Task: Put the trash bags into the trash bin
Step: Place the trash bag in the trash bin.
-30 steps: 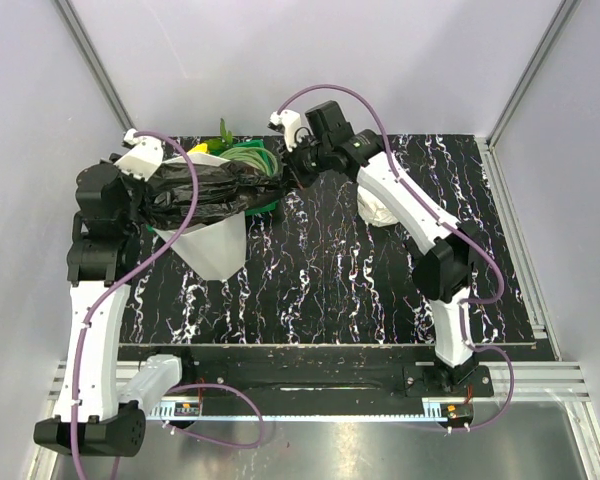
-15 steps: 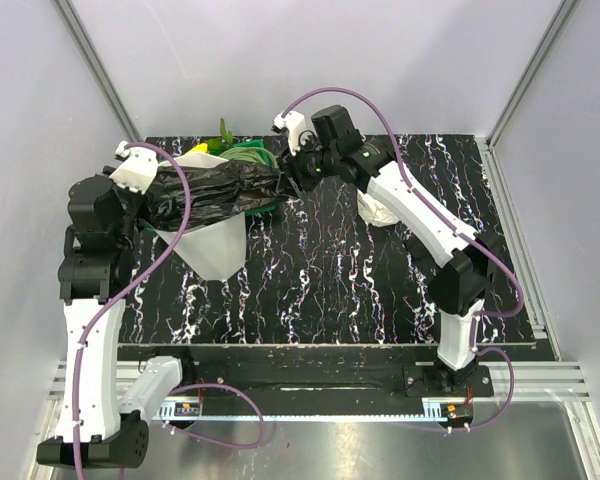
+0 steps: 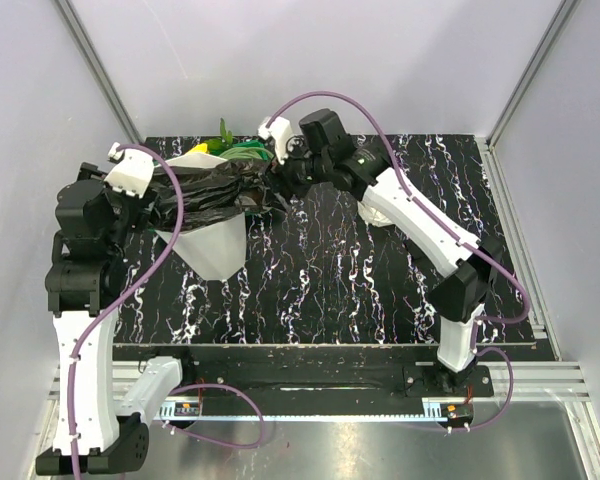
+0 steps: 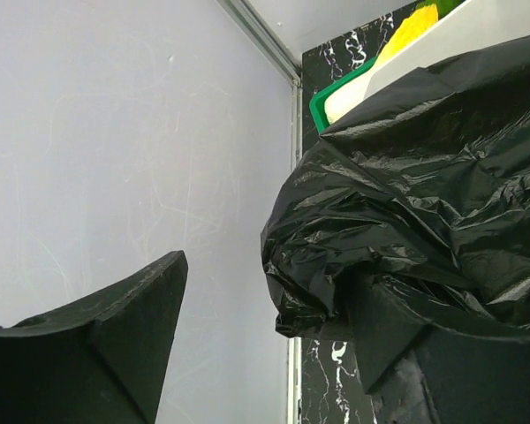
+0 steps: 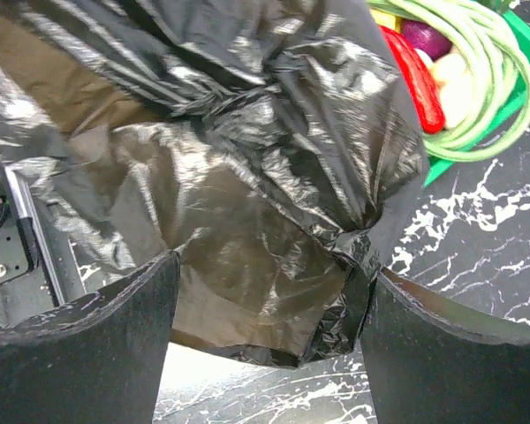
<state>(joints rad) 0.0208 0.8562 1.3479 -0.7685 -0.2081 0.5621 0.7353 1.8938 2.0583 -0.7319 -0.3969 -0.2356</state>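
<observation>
Two arms meet at the upper left of the frame, where the trash bag [image 3: 215, 190] lies crumpled across the mouth of the trash bin [image 3: 212, 250] on the desk [image 3: 330, 270]. The left fingers [image 4: 115, 336] are spread wide, with the bag's bunched end against only one of them. The right fingers [image 5: 88, 344] are also apart, the film's other end lying loose between them, just beside the green basket [image 5: 515, 55].

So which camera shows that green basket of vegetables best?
The right wrist view: the green basket sits in its upper right corner, its red pepper, purple onion and green beans clear. The top view shows only a green sliver behind the black trash bag; the left wrist view, just a rim corner.
</observation>
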